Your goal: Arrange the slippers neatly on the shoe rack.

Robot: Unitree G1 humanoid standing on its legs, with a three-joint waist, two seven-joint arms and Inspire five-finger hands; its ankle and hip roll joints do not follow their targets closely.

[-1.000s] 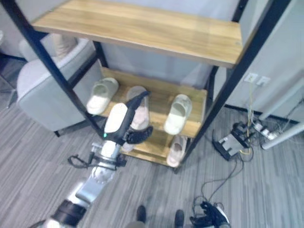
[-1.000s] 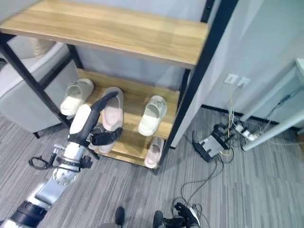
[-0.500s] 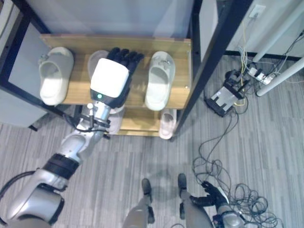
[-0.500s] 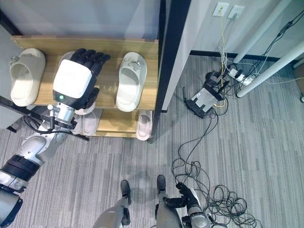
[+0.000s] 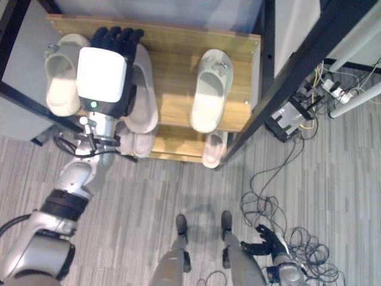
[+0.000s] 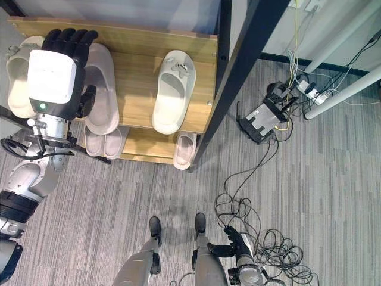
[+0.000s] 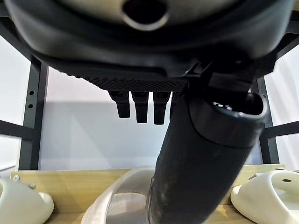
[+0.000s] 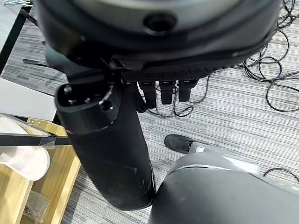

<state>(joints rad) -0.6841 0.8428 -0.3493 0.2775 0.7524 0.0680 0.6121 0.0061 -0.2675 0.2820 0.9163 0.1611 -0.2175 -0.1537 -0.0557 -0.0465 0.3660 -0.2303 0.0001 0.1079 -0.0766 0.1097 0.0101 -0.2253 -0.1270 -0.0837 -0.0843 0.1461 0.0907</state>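
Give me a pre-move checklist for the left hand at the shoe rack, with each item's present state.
1. Left hand above the pink slipper on the middle shelf: ok.
2. Fingers straight, nothing held, per the left wrist view: ok.
3. Hand touching the pink slipper: cannot tell.
4. Pink slipper lies straight, toe to the back, like the cream slipper on its right: ok.
5. Left cream slipper close beside the hand; clearance: cannot tell.
6. Right hand hangs low over the floor, away from the rack: ok.
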